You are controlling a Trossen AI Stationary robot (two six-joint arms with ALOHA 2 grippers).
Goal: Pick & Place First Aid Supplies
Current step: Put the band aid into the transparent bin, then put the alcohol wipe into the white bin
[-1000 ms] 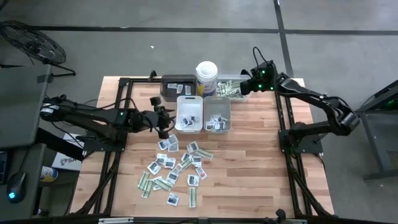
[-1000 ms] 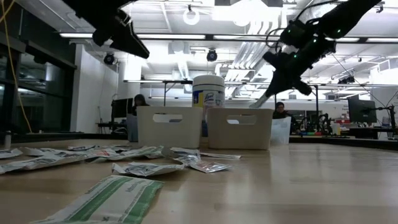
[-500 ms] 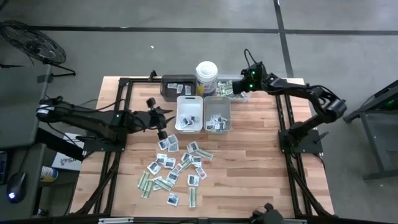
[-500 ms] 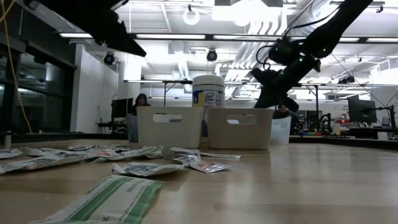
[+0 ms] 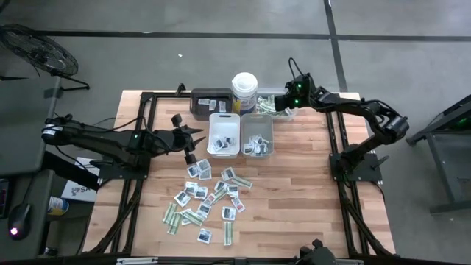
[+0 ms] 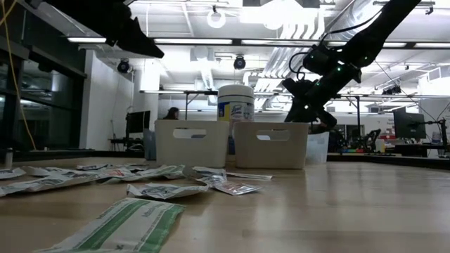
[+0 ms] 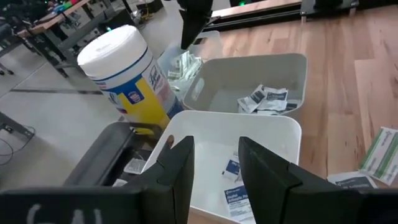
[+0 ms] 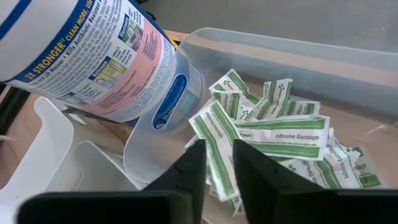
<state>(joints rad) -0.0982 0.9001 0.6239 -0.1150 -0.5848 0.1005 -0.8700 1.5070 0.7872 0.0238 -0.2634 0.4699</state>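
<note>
The first aid supplies point(image 5: 210, 195) lie scattered flat on the near half of the table, white sachets and green-and-white strips point(image 6: 119, 225). More sachets lie in the white tray point(image 7: 273, 127) and the grey tray point(image 7: 298, 65), and green strips point(image 8: 273, 134) fill the clear tray point(image 5: 274, 104). My left gripper point(image 5: 193, 140) point(image 7: 216, 162) hovers open and empty at the white tray's left side. My right gripper point(image 5: 285, 103) point(image 8: 219, 162) hangs over the clear tray beside the canister point(image 8: 93, 56). A narrow gap shows between its fingers and nothing hangs from it.
A tall white canister point(image 5: 244, 92) stands between the dark tray point(image 5: 208, 103) and the clear tray at the far edge. The white tray point(image 5: 224, 136) and grey tray point(image 5: 257, 135) sit side by side mid-table. Bare wood lies right of the packet pile point(image 5: 302, 191).
My right gripper moved down and toward the table's left, ending over the clear tray, then stayed still. The pale strip that hung from it a second ago in the low view no longer shows. My left gripper shifted only slightly beside the white tray.
</note>
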